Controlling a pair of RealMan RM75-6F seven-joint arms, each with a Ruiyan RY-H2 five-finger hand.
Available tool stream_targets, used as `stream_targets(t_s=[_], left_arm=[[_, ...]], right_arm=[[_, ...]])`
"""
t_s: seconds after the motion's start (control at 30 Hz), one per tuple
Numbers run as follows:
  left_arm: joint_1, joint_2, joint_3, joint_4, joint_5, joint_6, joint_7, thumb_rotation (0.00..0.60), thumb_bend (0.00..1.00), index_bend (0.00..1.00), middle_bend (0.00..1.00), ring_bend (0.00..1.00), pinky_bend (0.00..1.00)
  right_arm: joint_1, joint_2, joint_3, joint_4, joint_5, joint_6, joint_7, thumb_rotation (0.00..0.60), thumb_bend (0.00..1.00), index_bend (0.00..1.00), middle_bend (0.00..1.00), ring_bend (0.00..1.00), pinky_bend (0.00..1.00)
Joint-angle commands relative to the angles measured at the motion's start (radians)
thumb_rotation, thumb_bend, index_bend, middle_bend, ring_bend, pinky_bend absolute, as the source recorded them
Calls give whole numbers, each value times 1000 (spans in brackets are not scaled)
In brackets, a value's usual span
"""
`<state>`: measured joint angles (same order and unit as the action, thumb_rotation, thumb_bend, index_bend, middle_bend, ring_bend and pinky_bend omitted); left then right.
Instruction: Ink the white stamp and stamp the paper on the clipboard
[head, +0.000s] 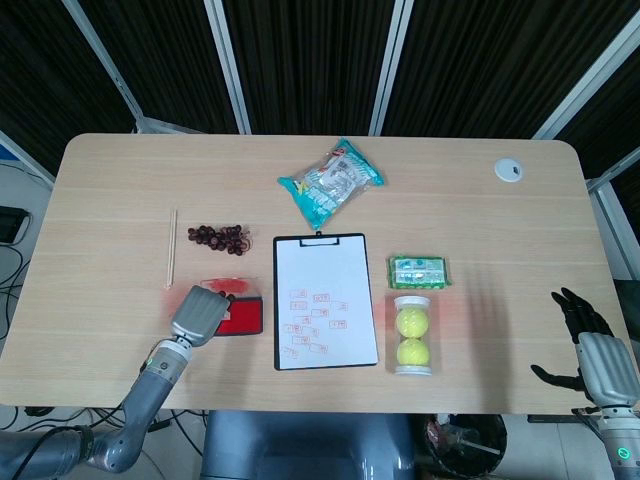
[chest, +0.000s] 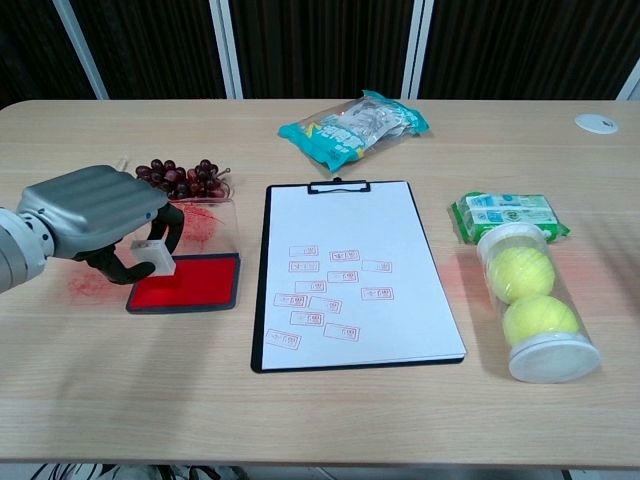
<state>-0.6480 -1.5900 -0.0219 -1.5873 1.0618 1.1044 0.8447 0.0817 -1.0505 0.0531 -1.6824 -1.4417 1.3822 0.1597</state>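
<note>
dark slatted panels stand behind a pale wood-grain counter (head: 120, 190) with rounded corners. from the head view, the left robot hand (head: 197, 317) sits at about eight o'clock of the counter, its grey ribbed back covering part of the red ink pad (head: 243, 316). the clipboard (head: 325, 301) lies just beside the pad at three o'clock of it, long axis running twelve to six, its flat white paper already dotted with small red marks. the right robot hand (head: 585, 345) hangs off the counter's five o'clock corner, dark fingers spread, holding nothing, well apart from everything.

in the chest view, the left robot hand (chest: 98, 221) pinches the white stamp (chest: 153, 257), a small matte block, over the left edge of the glossy red ink pad (chest: 190, 282); whether it touches the ink i cannot tell. the clipboard (chest: 350, 272) lies at three o'clock of the stamp, so the left hand is plainly the nearer one for the coming press.
</note>
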Motion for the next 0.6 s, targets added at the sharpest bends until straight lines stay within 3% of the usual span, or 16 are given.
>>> stream_targets(t_s=[0.03,0.6], left_arm=[[-2,-2,2,2,0,-1,4,600,418,568,617,925,1000],[-9,-17,-2,14,-15,-4,13,600,418,598,647,932,1000]], right_arm=[[0,0,0,0,0,0,0,600,151,0,0,0,135],[0,0,0,-1,1,-1,-2,600,151,0,0,0,135]])
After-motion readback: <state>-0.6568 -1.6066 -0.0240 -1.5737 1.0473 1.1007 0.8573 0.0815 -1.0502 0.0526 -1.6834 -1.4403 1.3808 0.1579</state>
